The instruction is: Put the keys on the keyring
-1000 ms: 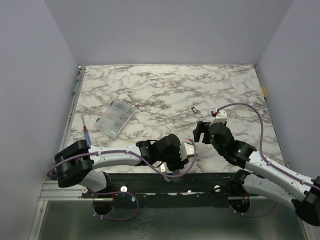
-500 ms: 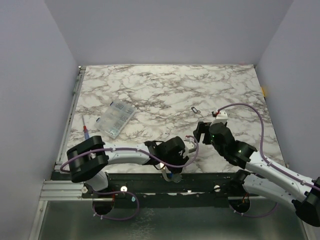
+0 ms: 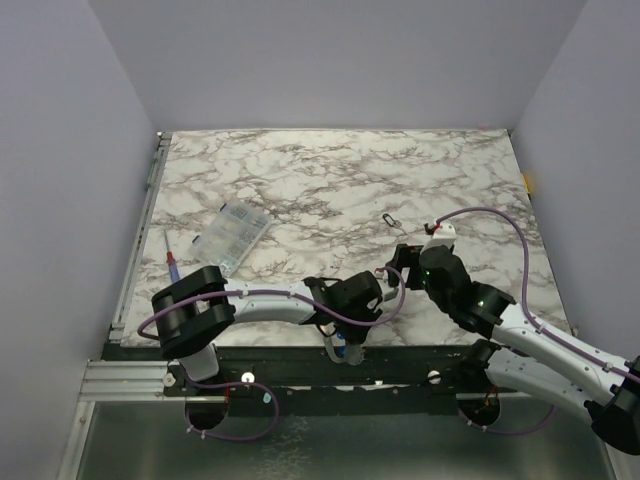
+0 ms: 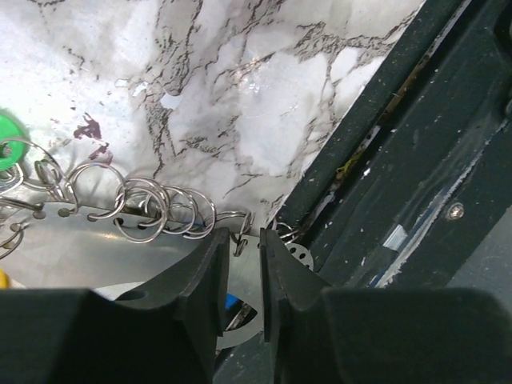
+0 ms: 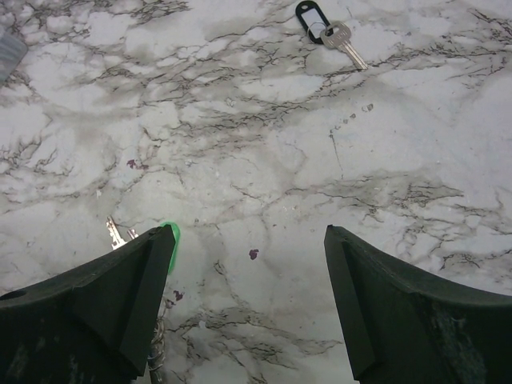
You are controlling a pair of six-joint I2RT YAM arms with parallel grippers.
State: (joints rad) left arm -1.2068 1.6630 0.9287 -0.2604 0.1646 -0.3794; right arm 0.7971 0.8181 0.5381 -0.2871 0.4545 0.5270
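Left gripper [image 4: 240, 240] is pinched nearly closed on the end link of the keyring [image 4: 148, 210], right at the table's near edge. The dark rail [image 4: 416, 160] sits just beside it, so no slack that way. The keyring's long axis runs from the claw toward the green key [image 4: 6, 152]. Right gripper [image 5: 250, 236] hangs wide open near that key, so any room to move is farther out over the table [image 5: 264, 120].

Marble-patterned table [image 3: 350, 170] boxed in by plain pale lilac walls [image 3: 330, 60]

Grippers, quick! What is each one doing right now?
Left gripper: nearly shut, closing on the end of the keyring.
Right gripper: open, holding nothing.
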